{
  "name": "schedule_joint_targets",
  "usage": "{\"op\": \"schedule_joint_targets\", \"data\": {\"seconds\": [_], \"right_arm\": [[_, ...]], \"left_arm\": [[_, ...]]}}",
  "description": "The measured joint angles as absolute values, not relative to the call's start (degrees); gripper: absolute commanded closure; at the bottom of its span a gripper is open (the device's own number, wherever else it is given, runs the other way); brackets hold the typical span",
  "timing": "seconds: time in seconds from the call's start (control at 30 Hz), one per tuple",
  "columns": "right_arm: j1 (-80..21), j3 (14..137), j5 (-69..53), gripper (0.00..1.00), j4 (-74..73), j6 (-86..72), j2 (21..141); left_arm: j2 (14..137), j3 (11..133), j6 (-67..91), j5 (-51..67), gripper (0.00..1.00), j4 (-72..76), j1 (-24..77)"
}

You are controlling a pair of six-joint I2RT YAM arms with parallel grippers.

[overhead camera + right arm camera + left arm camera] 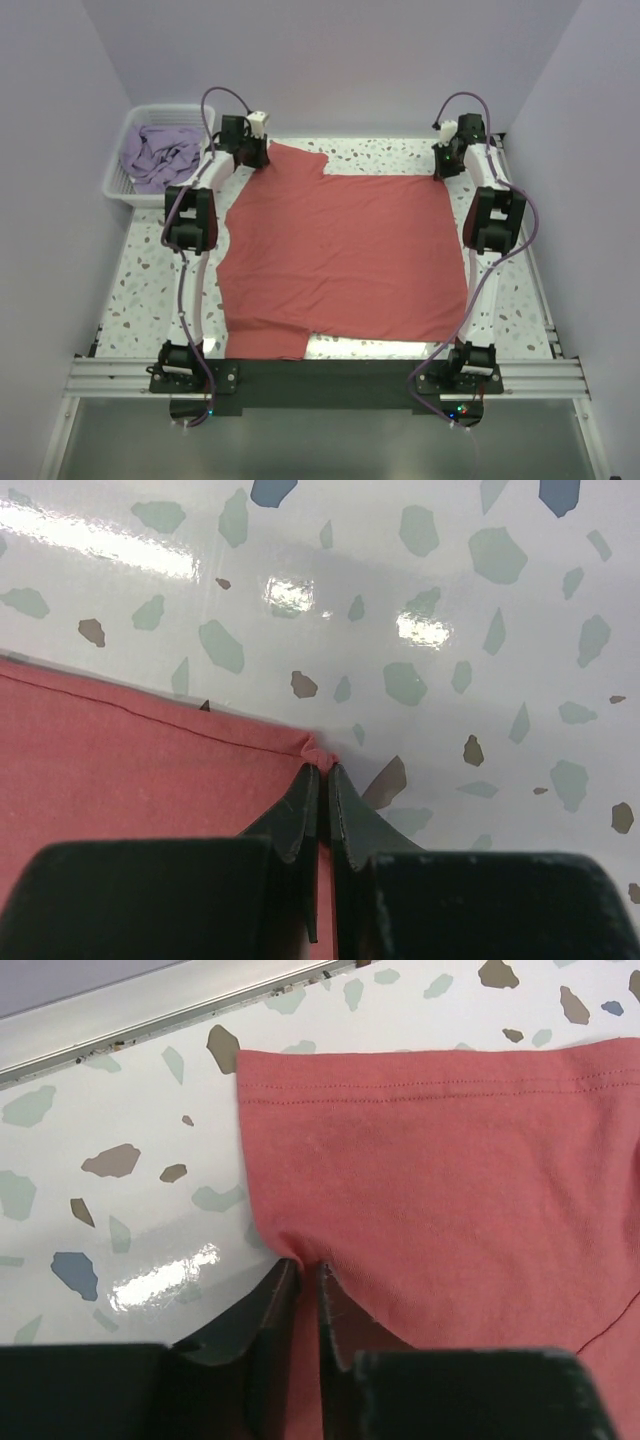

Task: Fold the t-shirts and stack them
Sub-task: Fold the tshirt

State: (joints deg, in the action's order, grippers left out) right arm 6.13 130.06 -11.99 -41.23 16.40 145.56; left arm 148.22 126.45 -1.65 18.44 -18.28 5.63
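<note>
The coral-red t-shirt (340,250) lies spread flat over the middle of the table. My left gripper (252,152) is at its far left corner, by the sleeve, and is closing on a pinch of the red cloth (450,1190); in the left wrist view the gripper (306,1266) has a fold of fabric between its fingertips. My right gripper (447,160) is at the far right corner, shut on the hemmed corner of the t-shirt (150,750); in the right wrist view the gripper (322,769) has a small bunch of cloth poking out at its tips. The lavender t-shirt (160,155) lies crumpled in the basket.
The white lattice basket (119,187) stands at the far left of the table. A metal rail (150,1010) runs along the table's far edge, close behind the left gripper. Speckled table surface (450,630) shows beyond the shirt's right corner.
</note>
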Motion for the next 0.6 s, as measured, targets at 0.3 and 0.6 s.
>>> {"op": "schedule_joint_targets", "data": {"seconds": [0.3,0.6], "right_arm": [[6.1,128.8,-13.1,1.00,-41.1,15.8,144.7],[6.1,128.1,-13.1,1.00,-40.9,15.4,144.2]], "left_arm": [[148.2,127.2,-1.1,19.1,1.00,-15.2,4.8],[147.4,126.2,-1.1,21.6,1.00,-11.9,3.4]]}}
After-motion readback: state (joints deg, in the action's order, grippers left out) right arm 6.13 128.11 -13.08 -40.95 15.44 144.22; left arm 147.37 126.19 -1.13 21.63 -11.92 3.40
